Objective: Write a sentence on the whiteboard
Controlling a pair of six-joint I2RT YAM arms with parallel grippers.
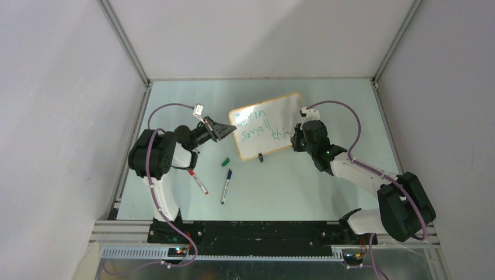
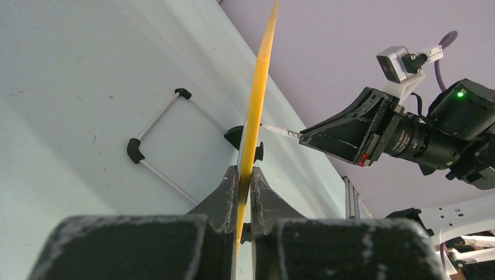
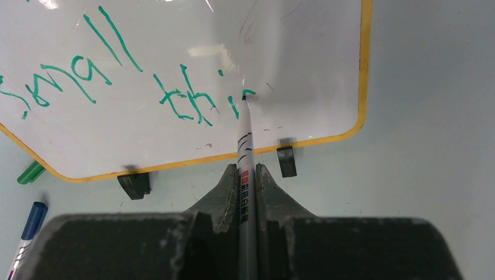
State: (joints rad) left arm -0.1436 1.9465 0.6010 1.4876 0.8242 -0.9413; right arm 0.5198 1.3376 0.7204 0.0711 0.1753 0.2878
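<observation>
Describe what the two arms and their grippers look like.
The left arm and right arm have white links, bulky black joint housings and a looping purple cable each. The left gripper and right gripper have black, scuffed, wedge-shaped fingers. A green light glows on the right wrist.

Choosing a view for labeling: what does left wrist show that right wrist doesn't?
Only left wrist: the left pincer shut on the frame of the whiteboard, seen edge-on, and a wire frame with black corners beside it. Only right wrist: the sentence in green, reading "small thi", and a blue marker lying nearby. Both: the right pincer shut on the marker, tip at the board.
</observation>
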